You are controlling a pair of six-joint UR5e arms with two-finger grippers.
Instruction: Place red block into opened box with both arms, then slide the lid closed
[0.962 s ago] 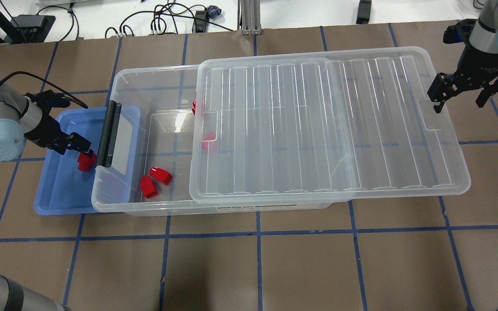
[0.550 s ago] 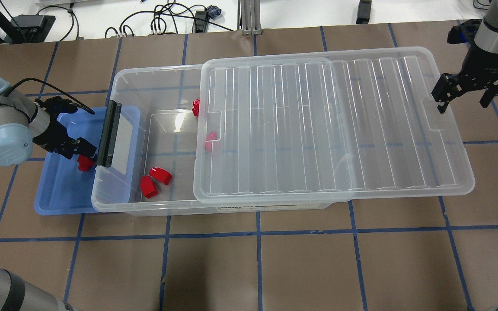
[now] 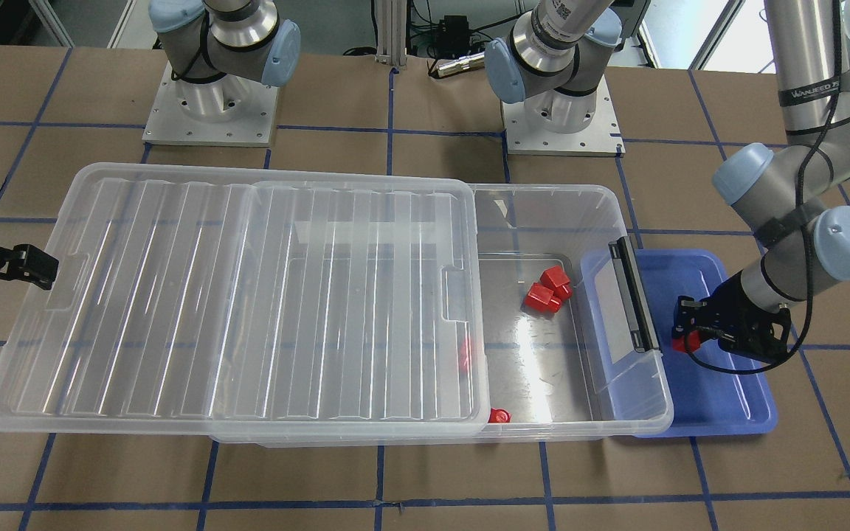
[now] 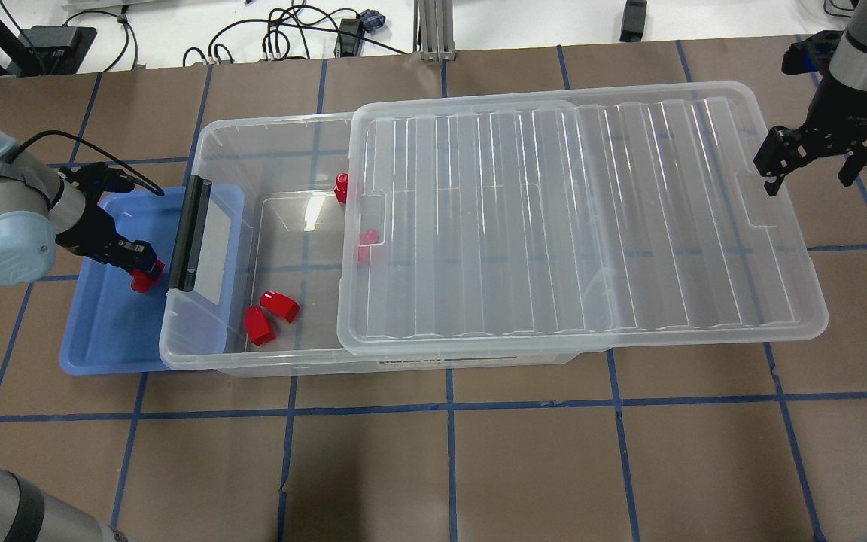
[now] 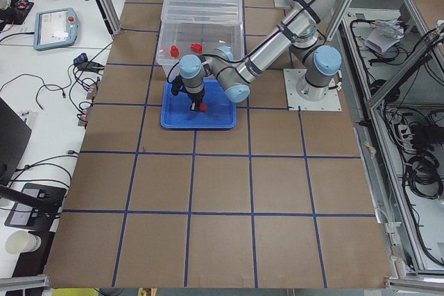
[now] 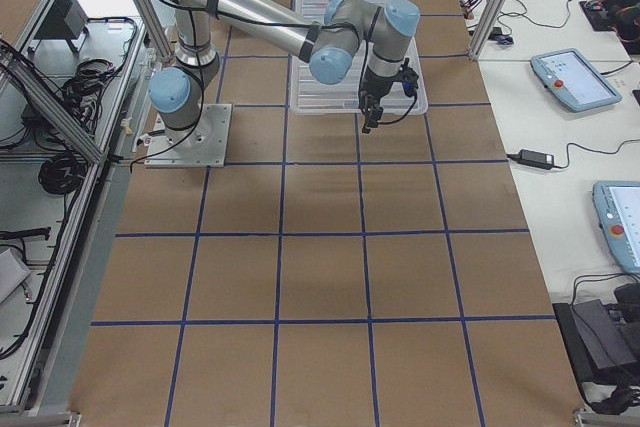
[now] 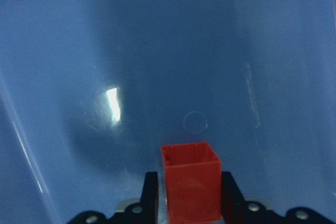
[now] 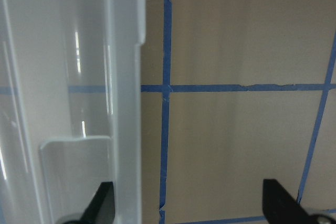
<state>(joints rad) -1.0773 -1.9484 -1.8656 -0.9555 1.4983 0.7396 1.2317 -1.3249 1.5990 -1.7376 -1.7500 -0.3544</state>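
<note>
A red block (image 7: 190, 184) sits between the fingers of my left gripper (image 4: 141, 265), which is shut on it low inside the blue tray (image 4: 102, 331); the same red block (image 3: 683, 341) shows beside the box's black bar (image 3: 633, 291). The clear box (image 4: 275, 124) holds several more red blocks (image 4: 272, 311) in its uncovered left part. The ribbed lid (image 4: 554, 218) covers most of the box and overhangs its right end. My right gripper (image 4: 810, 175) is open at the lid's right-end notch (image 8: 79, 177), with one finger over the lid's rim and the other over the bare table.
The blue tray is tucked under the box's left end. Blue tape lines (image 4: 448, 410) cross the brown table. Cables and a metal post (image 4: 433, 30) lie beyond the far edge. The arm bases (image 3: 211, 110) stand behind the box.
The lid has slid a little to the right, together with my right gripper. My left gripper has turned and drawn in on the red block in the tray.
</note>
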